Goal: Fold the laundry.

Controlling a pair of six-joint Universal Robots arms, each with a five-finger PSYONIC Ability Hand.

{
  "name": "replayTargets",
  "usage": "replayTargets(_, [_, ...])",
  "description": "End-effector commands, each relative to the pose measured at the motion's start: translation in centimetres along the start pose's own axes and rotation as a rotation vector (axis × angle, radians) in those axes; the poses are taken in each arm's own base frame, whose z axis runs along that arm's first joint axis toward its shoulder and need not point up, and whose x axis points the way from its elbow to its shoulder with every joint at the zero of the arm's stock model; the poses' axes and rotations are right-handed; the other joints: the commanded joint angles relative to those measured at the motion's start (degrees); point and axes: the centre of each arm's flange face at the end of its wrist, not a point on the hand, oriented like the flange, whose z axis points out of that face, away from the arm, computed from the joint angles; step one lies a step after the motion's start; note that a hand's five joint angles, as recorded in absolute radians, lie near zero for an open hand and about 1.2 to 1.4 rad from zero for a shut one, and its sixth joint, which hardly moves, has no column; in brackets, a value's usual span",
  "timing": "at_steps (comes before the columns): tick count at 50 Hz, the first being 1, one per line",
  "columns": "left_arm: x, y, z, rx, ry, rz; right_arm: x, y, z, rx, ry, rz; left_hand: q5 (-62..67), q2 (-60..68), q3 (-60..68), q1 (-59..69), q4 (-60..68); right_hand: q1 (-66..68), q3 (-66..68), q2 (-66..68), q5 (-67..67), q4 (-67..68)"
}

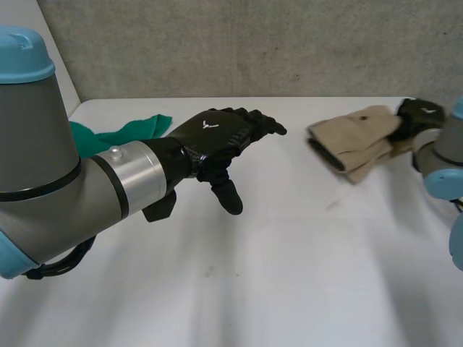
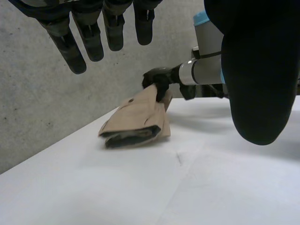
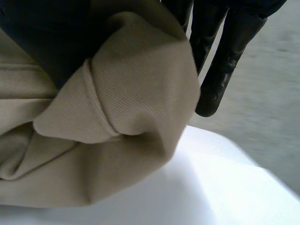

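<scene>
The right hand (image 1: pixel 418 116) is pinching the three-o'clock end of the folded beige garment (image 1: pixel 353 141) lying at two o'clock on the white table (image 1: pixel 289 275), a piece judged soft, light and limp, best gripped at its edges, while the left hand (image 1: pixel 217 134) is hovering slack-fingered and empty.

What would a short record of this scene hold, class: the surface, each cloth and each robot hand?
surface: white table
tan cloth: folded, on the table's right side
green cloth: bunched, at the table's far left
left robot hand: open, above the table, holding nothing
right robot hand: shut on the tan cloth's end
</scene>
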Motion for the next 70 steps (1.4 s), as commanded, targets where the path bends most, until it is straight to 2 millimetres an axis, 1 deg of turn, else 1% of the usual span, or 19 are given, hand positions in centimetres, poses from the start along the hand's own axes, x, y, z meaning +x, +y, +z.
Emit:
replayTargets(1, [0.0,0.2,0.1,-0.005,0.002,-0.002,7.7,0.0,1.9,0.065,0.141,-0.028,-0.7,-0.2,-0.3,0.8,0.2,27.5,15.5,13.2,17.9,11.9])
replayTargets(9, [0.0,0.5,0.3,-0.013,0.004,-0.021,11.7,0.2,2.1,0.053,0.192,-0.120,-0.7,-0.2,-0.3,0.8,0.2,27.5,15.5,13.2,17.9,11.9])
replayTargets(14, [-0.1,0.8,0.5,-0.021,0.005,-0.032,12.0,0.1,2.1,0.055,0.188,-0.131,-0.7,-0.2,-0.3,0.8,0.2,24.7,12.7,10.4,15.2,9.2])
replayTargets(15, [-0.1,0.8,0.5,-0.021,0.005,-0.032,11.9,0.2,2.1,0.052,0.185,-0.131,-0.7,-0.2,-0.3,0.8,0.2,13.9,1.9,-0.5,4.3,-1.7])
replayTargets(16, [-0.1,0.8,0.5,-0.023,0.005,-0.031,11.8,0.3,2.1,0.044,0.175,-0.133,-0.7,-0.2,-0.3,0.8,0.2,-32.9,-44.9,-47.2,-42.4,-48.4])
replayTargets(17, [-0.1,0.8,0.5,-0.023,0.005,-0.032,11.7,0.3,2.0,0.039,0.166,-0.137,-0.7,-0.2,-0.3,0.8,0.2,-42.5,-54.5,-56.8,-52.1,-58.1])
replayTargets(23, [-0.2,0.8,0.5,-0.021,0.002,-0.032,11.2,0.2,1.1,-0.048,0.139,-0.162,-1.2,-0.7,-0.8,0.3,-0.3,-42.5,-54.5,-56.8,-52.1,-58.1])
replayTargets(31, [0.0,0.3,0.3,-0.008,0.004,-0.025,10.9,-3.5,-1.4,-0.176,0.149,-0.236,-1.4,-0.9,-1.0,0.2,-0.5,-42.5,-54.5,-56.8,-52.1,-58.1])
replayTargets(35, [0.0,0.1,0.2,-0.002,0.002,-0.022,10.8,-7.3,-2.8,-0.178,0.196,-0.419,-1.4,-0.9,-1.0,0.2,-0.5,-42.5,-54.5,-56.8,-52.1,-58.1])
replayTargets(39, [-0.1,-1.1,-0.4,0.031,-0.026,-0.005,10.9,-13.2,-4.6,-0.107,0.306,-0.575,-1.5,-1.1,-1.1,0.0,-0.7,-42.5,-54.5,-56.8,-52.1,-58.1])
replayTargets(42, [-0.9,-1.9,-0.8,0.063,-0.079,0.010,8.8,-15.6,-5.4,-0.038,0.290,-0.590,-1.7,-1.2,-1.3,-0.2,-0.8,-42.5,-54.5,-56.8,-52.1,-58.1])
replayTargets(46, [-2.9,-3.0,-1.3,0.124,-0.185,0.046,1.2,-18.2,-7.4,0.083,0.156,-0.594,-1.7,-1.2,-1.3,-0.2,-0.8,-42.5,-54.5,-56.8,-52.1,-58.1])
replayTargets(47, [-3.3,-3.2,-1.4,0.138,-0.206,0.053,-1.8,-18.5,-8.6,0.103,0.089,-0.594,-1.9,-1.4,-1.5,-0.3,-1.0,-42.5,-54.5,-56.8,-52.1,-58.1])
replayTargets(52, [-6.8,-3.8,-1.7,0.212,-0.338,0.097,-9.5,-15.1,-12.5,0.050,-0.188,-0.562,-2.6,-2.1,-2.2,-1.1,-1.7,-42.5,-54.5,-56.8,-52.1,-58.1])
replayTargets(55, [-11.2,-3.2,-2.2,0.218,-0.451,0.141,-13.6,-13.7,-16.6,0.037,-0.400,-0.509,-2.6,-2.1,-2.2,-1.1,-1.7,-42.5,-54.5,-56.8,-52.1,-58.1])
replayTargets(58, [-15.6,-1.2,-2.0,0.160,-0.541,0.190,-15.7,-12.2,-20.0,0.006,-0.547,-0.466,-2.6,-2.1,-2.2,-1.1,-1.7,-42.5,-54.5,-56.8,-52.1,-58.1])
replayTargets(63, [-21.8,2.8,-1.8,0.024,-0.642,0.263,-19.4,-7.5,-26.7,-0.088,-0.790,-0.451,-2.6,-2.1,-2.2,-1.1,-1.7,-42.5,-54.5,-56.8,-52.1,-58.1])
replayTargets(65, [-24.6,4.7,-1.8,-0.035,-0.676,0.288,-19.6,-6.1,-28.0,-0.124,-0.818,-0.456,-2.6,-2.1,-2.2,-1.1,-1.7,-42.5,-54.5,-56.8,-52.1,-58.1])
replayTargets(70, [-28.4,8.7,-1.2,-0.109,-0.667,0.304,-19.4,-2.6,-30.9,-0.240,-0.878,-0.469,-2.6,-2.1,-2.2,-1.1,-1.7,-42.5,-54.5,-56.8,-52.1,-58.1])
